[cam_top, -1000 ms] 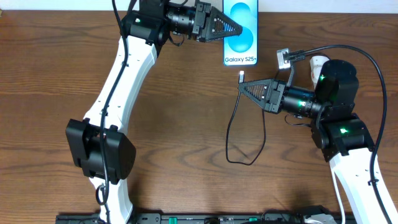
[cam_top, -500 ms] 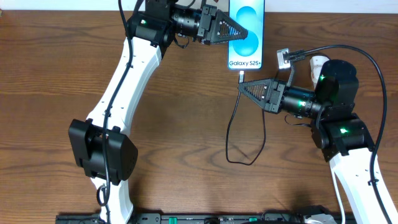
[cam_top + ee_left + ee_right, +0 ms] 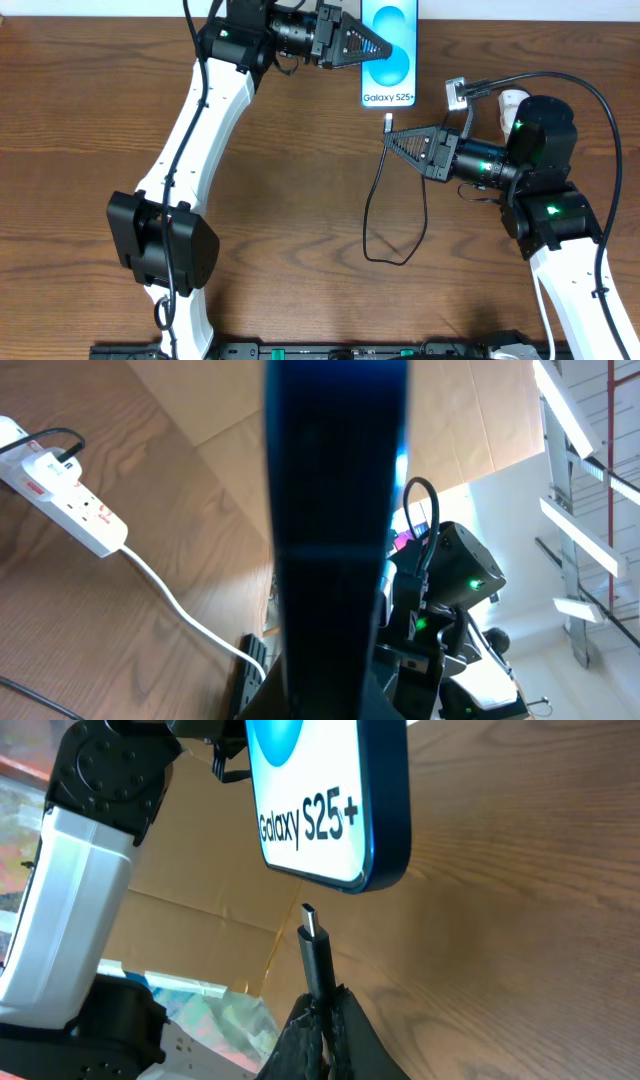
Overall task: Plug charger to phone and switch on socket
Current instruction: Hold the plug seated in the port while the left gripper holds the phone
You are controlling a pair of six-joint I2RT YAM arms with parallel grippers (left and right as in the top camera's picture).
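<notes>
I'm looking down at a dark brown, wood-grain counter [image 3: 80, 120]. The slack of the charger [image 3: 366, 232] lies on it in a loose loop, right of the middle. The socket [image 3: 70, 500] lies flat near the far right side, and its white cord [image 3: 195, 622] trails away over the wood.

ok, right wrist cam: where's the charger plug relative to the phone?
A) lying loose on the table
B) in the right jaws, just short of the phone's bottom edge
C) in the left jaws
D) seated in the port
B: the right jaws are shut on the charger plug, and a clear gap shows between its tip and the bottom edge of the phone.
</notes>
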